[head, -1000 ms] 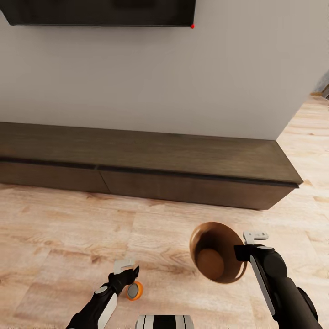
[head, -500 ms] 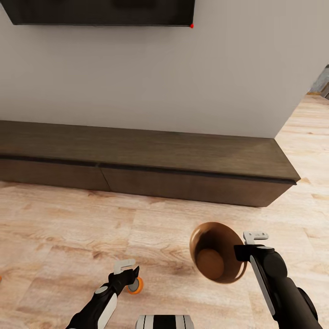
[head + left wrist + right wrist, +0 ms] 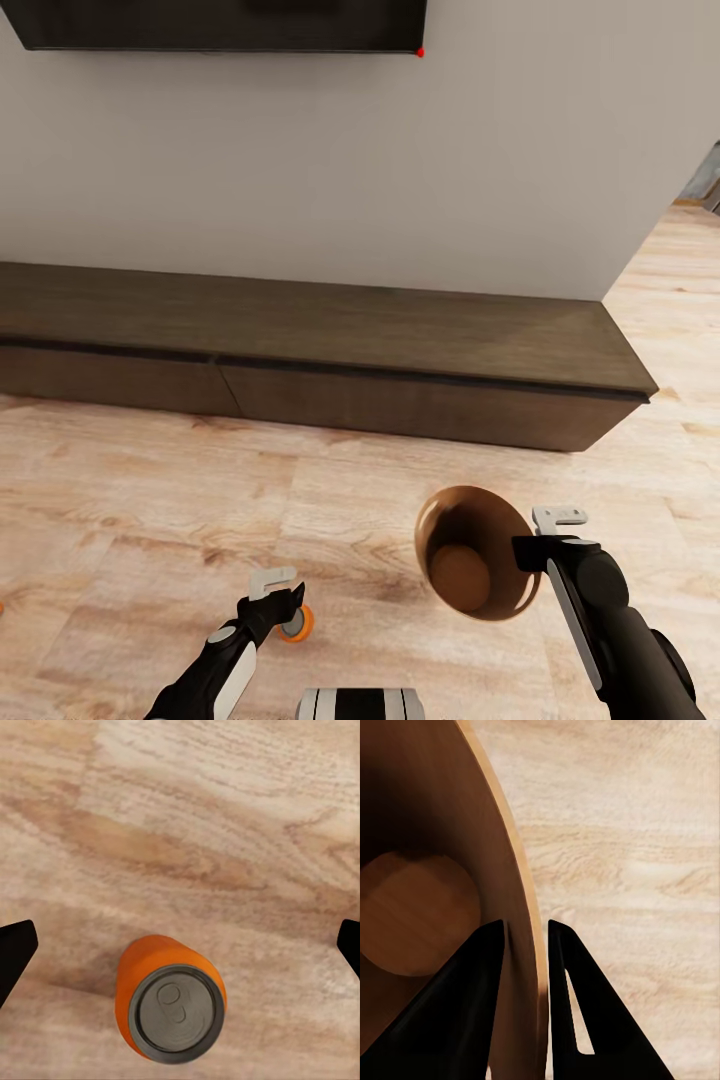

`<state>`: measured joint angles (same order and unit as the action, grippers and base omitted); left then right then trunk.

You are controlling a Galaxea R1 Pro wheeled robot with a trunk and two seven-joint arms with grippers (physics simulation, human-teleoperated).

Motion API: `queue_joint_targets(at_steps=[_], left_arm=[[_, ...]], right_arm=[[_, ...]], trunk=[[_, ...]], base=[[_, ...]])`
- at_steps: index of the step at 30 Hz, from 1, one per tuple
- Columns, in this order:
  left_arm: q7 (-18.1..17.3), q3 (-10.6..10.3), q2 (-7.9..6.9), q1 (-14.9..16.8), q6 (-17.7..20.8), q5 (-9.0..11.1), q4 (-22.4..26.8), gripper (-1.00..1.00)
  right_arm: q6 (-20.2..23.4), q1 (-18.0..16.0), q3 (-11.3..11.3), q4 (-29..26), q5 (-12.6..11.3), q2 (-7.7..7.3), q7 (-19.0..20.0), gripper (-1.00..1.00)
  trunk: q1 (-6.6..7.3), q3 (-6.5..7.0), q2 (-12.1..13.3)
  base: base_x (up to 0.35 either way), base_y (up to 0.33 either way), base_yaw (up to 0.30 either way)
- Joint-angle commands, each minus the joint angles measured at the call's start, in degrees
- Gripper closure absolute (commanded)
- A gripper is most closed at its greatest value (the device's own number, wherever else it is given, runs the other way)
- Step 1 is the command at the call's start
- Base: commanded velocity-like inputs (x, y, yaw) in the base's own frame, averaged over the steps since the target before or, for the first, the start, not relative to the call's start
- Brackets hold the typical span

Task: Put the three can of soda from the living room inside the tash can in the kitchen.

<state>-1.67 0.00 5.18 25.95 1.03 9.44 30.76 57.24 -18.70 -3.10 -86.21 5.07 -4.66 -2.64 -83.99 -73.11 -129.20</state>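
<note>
Orange can (image 3: 169,996) stands upright on the wood floor (image 3: 150,500), between the wide-spread fingers of the left tool (image 3: 282,598), which touches nothing yet. The right tool (image 3: 526,937) is pinched on the rim of the bin (image 3: 470,563), carried tilted above the floor, its inside bare. No can looks binned so far, so picking up, dropping in and the kitchen trip are left.

A soda can (image 3: 296,624) is stood upright on the floor (image 3: 140,500), just beside the left gripper (image 3: 283,594). The trash can (image 3: 470,562) is held off to the right by the right gripper (image 3: 548,535), its wall pinched between the fingers (image 3: 465,990). A long cabinet (image 3: 320,350) is set behind along the wall (image 3: 400,170), under a TV (image 3: 220,22).
</note>
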Motion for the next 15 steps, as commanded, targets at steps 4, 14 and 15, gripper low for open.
queue_joint_targets(at_steps=[4, 14, 15], left_arm=[[0.0, 0.0, 0.0, 0.0, 0.0, 0.0, 0.0, -1.0], [0.0, 0.0, 0.0, 0.0, 0.0, 0.0, 0.0, -1.0], [0.0, 0.0, 0.0, 0.0, 0.0, 0.0, 0.0, -1.0]], right_arm=[[0.0, 0.0, 0.0, 0.0, -0.4, 0.0, 0.0, 1.0], [0.0, 0.0, 0.0, 0.0, -0.4, 0.0, 0.0, 1.0], [0.0, 0.0, 0.0, 0.0, -0.4, 0.0, 0.0, 1.0]], trunk=[[0.01, -0.33, 0.0], [0.01, -1.24, 0.0], [0.01, -1.33, 0.0]], base=[[0.0, 0.0, 0.0], [0.0, 0.0, 0.0], [0.0, 0.0, 0.0]])
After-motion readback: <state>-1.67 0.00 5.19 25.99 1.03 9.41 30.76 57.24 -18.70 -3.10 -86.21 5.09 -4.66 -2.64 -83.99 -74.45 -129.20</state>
